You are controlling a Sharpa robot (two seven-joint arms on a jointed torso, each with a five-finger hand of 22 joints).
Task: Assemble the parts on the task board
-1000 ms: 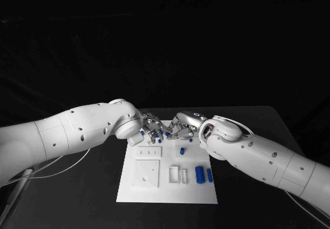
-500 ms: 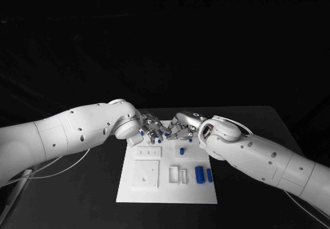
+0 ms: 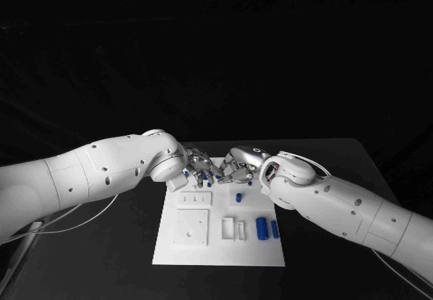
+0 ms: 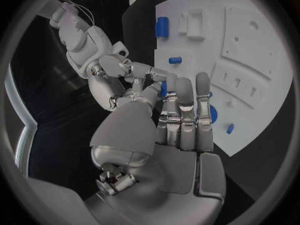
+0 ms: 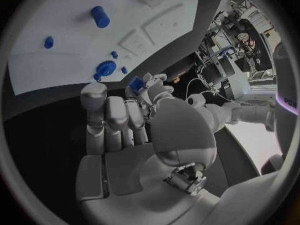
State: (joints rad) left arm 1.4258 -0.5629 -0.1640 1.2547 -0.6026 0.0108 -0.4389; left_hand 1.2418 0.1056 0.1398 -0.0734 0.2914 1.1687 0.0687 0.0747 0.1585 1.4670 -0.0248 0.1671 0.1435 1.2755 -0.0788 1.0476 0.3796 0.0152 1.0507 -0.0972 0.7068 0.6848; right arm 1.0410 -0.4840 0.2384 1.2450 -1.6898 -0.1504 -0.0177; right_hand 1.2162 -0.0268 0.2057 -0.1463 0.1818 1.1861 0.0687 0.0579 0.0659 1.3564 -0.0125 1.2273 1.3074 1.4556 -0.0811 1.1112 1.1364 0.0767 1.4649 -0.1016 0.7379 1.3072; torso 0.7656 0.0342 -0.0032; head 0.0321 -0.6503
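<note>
Two blue cylinders [image 3: 261,229] lie side by side at the near right of the white task board [image 3: 221,253], which sits in the middle of the black worktop [image 3: 126,237]; beside them are two pale rectangular blocks [image 3: 234,228], and to their left a raised white plate [image 3: 191,227]. Farther up the board a small blue peg [image 3: 239,197] stands alone next to a slotted white block [image 3: 195,199]. At the far edge the two silver hands meet almost fingertip to fingertip over the board. The left hand [image 3: 200,167] has its fingers laid straight and close together, with a small blue part [image 4: 163,89] showing at its thumb and forefinger; it appears pinched there, though the contact is partly hidden. The right hand [image 3: 237,169] holds its fingers upright and close, a small blue piece [image 5: 135,86] seemingly pinched at its thumb tip. A blue toothed wheel [image 5: 104,68] rests on the board just beyond those fingers. By their look the parts are light, rigid, smooth plastic, liable to slip or roll, so a fingertip pinch across each part's middle seems the safest hold.
</note>
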